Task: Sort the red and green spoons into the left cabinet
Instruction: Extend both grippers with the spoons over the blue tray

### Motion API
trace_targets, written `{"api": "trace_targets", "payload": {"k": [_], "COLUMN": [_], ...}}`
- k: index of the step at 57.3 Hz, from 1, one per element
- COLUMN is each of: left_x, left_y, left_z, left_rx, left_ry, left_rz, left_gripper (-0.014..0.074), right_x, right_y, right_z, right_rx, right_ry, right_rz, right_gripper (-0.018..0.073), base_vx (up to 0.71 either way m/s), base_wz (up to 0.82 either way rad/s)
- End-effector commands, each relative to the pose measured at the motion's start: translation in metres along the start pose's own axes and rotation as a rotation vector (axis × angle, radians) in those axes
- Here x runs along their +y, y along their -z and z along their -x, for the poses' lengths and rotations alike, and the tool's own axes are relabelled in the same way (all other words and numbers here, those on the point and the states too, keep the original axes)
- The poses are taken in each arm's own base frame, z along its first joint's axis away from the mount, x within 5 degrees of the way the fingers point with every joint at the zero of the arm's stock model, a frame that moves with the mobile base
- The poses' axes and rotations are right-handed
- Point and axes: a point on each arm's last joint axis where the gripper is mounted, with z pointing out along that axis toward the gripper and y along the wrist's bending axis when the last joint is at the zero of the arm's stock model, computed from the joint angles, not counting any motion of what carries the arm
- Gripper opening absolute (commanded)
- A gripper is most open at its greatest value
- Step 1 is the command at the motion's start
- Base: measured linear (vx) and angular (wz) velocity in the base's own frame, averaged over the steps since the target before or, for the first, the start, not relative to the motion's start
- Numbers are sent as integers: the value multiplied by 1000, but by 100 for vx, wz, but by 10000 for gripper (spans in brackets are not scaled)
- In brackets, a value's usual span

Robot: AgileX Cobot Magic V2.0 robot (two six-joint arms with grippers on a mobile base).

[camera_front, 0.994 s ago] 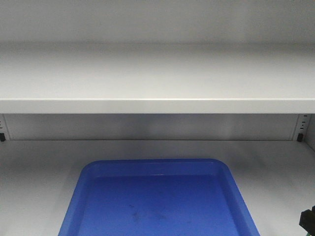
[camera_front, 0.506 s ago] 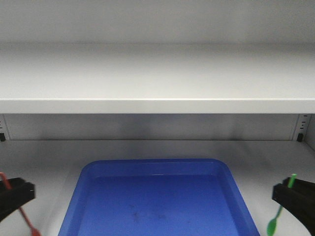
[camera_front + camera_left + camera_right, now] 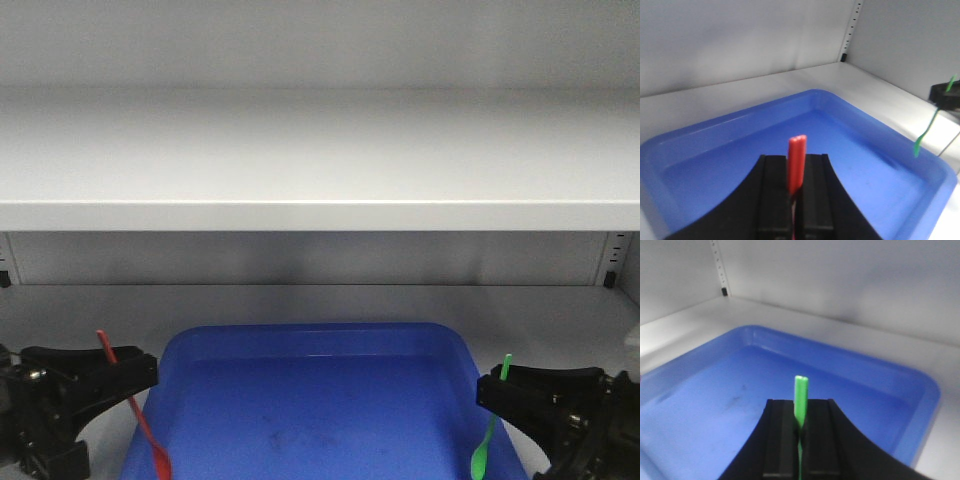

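Front view: cabinet [image 3: 320,215], upper shelf across the top. The blue tray [image 3: 320,329] sits centred on the lower shelf [image 3: 70,320].
- My left fingers [image 3: 138,372] are at the tray's left edge, pinched shut on the red spoon [image 3: 150,440]. Handle end points up and left. Bowl end hangs down at the tray's near-left rim.
- My right fingers [image 3: 488,390] are at the tray's right edge, pinched shut on the green spoon [image 3: 487,432]. Handle tip is up, bowl down, just inside the right rim.
- Can't tell whether either bowl touches the tray.

Left wrist view:
- Both fingers [image 3: 776,192] are pressed flat against the red spoon [image 3: 797,162]; no gap visible. The handle stub stands upright above them.
- The blue tray [image 3: 730,150] lies beyond and below.
- On the far right, the green spoon [image 3: 925,131] hangs bowl-down from the right fingers [image 3: 944,94], over the tray's right rim.
- A slotted rail [image 3: 855,25] runs up the far corner of the cabinet.

Right wrist view:
- Fingers [image 3: 780,435] are clamped on the green spoon [image 3: 800,400]. The handle end stands upright and the rest drops out of sight between them.
- The blue tray [image 3: 850,367] lies beyond and below.
- A slotted rail [image 3: 717,260] is in the far-left corner.
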Motion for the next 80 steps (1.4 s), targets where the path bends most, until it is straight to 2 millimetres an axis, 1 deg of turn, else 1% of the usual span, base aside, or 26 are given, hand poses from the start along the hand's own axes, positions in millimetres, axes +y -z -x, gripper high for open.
{"api": "trace_targets", "payload": {"k": [1,8,14,24,32,36,39,43,46,53,57,61,67,72,77,80], "left_x": [-9,-12,-16,-20,-17,-15,-12,-10,-9,-6,-4,-3,-3,-3,-2,0], "left_y": [-6,-23,-38,-58,-75,-80,-84,-86,-88,-90,-91,-92,-92,-92,-92,-92], "left_z": [17,16,17,20,18,18,17,14,13,11,10,9,9,9,8,6], "left_rx": [-70,-36,-12,13,48,60,73,82,88,94,99,102,101,103,108,118], "left_ry": [40,50,51,73,195,288,348,388,417,498,530,546,541,509,396,292], "left_rz": [-94,-122,-129,-144,-159,-154,-150,-142,-135,-106,-95,-94,-94,-92,-80,-66], "left_gripper": [-1,-1,-1,-1,-1,-1,-1,-1,-1,4,19,55,150,266,382,449], "right_x": [1,-1,0,4,5,2,-1,-6,-8,-9,-8,-8,-9,-11,-13,-13], "right_y": [-2,-11,-23,-53,-76,-81,-85,-87,-88,-88,-88,-88,-88,-88,-88,-88], "right_z": [23,32,38,44,44,45,45,45,45,44,44,44,44,44,43,43], "right_rx": [-109,-122,-115,-82,-52,-43,-32,-17,-13,-10,-10,-9,-5,-4,-6,-8], "right_ry": [-34,-38,-37,-27,-41,-95,-170,-260,-290,-323,-323,-345,-390,-392,-326,-255], "right_rz": [59,111,149,191,221,223,212,175,153,145,150,148,135,114,97,89], "right_gripper": [-4,-4,-4,-4,-4,-1,0,6,21,97,167,267,437,561,640,664], "base_vx": [0,0,0,0,0,0,0,0,0,0,0,0,0,0,0,0], "base_wz": [0,0,0,0,0,0,0,0,0,0,0,0,0,0,0,0]}}
